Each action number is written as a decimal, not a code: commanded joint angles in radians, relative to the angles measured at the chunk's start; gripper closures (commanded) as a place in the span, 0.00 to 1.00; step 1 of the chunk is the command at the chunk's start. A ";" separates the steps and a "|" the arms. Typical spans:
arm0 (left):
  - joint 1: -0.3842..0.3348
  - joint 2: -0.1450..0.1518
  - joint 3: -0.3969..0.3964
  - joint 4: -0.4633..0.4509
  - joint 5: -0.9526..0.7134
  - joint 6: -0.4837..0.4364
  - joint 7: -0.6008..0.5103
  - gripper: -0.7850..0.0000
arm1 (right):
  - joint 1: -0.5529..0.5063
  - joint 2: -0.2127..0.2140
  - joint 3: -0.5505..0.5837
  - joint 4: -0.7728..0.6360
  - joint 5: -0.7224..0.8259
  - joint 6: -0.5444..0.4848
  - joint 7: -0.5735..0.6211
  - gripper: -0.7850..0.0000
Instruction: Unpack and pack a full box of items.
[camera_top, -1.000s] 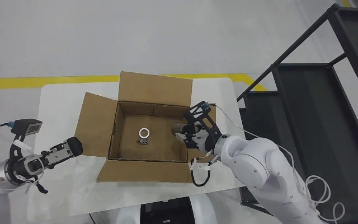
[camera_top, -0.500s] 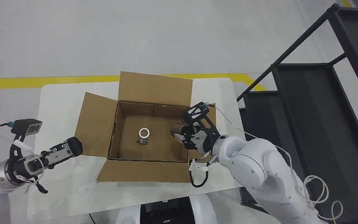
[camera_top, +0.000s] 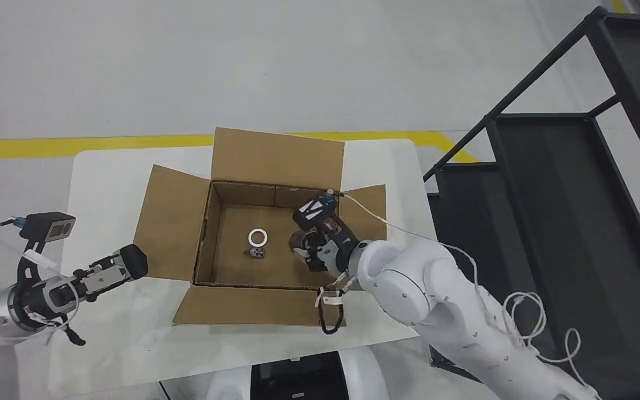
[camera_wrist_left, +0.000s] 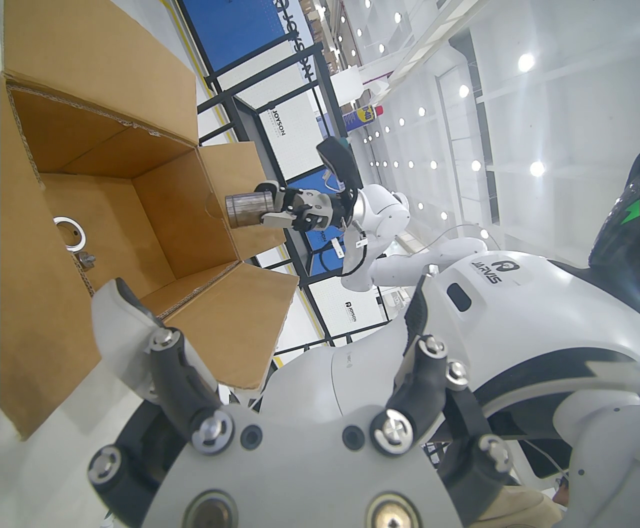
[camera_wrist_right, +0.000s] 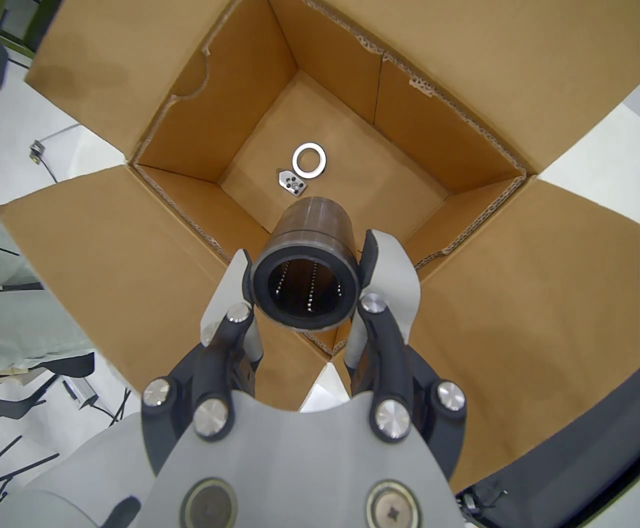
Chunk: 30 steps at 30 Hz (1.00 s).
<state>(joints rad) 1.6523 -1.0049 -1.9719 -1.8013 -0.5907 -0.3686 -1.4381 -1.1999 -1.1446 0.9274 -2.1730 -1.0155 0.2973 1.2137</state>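
Note:
An open cardboard box (camera_top: 180, 225) stands in the middle of the white table. On its floor lie a metal ring (camera_top: 258, 238) (camera_wrist_right: 309, 160) and a small metal bracket (camera_top: 257, 253) (camera_wrist_right: 291, 182) side by side. My right gripper (camera_top: 310, 246) (camera_wrist_right: 306, 277) hovers over the box's right part, shut on a dark metal cylinder bearing (camera_wrist_right: 306, 260) (camera_wrist_left: 245, 211) held above the box floor. Off the box's left flap, my left gripper (camera_top: 125, 264) (camera_wrist_left: 270, 310) stays above the table, open with nothing between its fingers.
All box flaps are folded outward (camera_top: 280, 155). A black metal rack (camera_top: 560, 180) stands right of the table. Bare table (camera_top: 110, 180) lies left of the box, and a yellow floor line (camera_top: 100, 146) runs behind it.
My right gripper has carried the cylinder leftward, from over the box's right wall to farther inside over the box. The left arm has not moved.

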 joint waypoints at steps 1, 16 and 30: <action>0.000 0.000 0.000 0.000 0.000 0.000 0.000 0.00 | 0.063 -0.014 -0.063 0.041 -0.057 0.034 0.030 1.00; 0.000 0.000 0.000 0.000 0.000 0.000 0.000 0.00 | 0.369 -0.165 -0.318 0.418 0.034 0.173 0.088 1.00; 0.000 0.000 0.000 0.000 0.000 0.000 0.000 0.00 | 0.414 -0.215 -0.362 0.507 -0.024 0.251 0.058 1.00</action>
<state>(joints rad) 1.6523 -1.0049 -1.9719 -1.8013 -0.5907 -0.3686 -1.4381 -0.7866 -1.3602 0.5649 -1.6669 -1.0410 0.5494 1.2710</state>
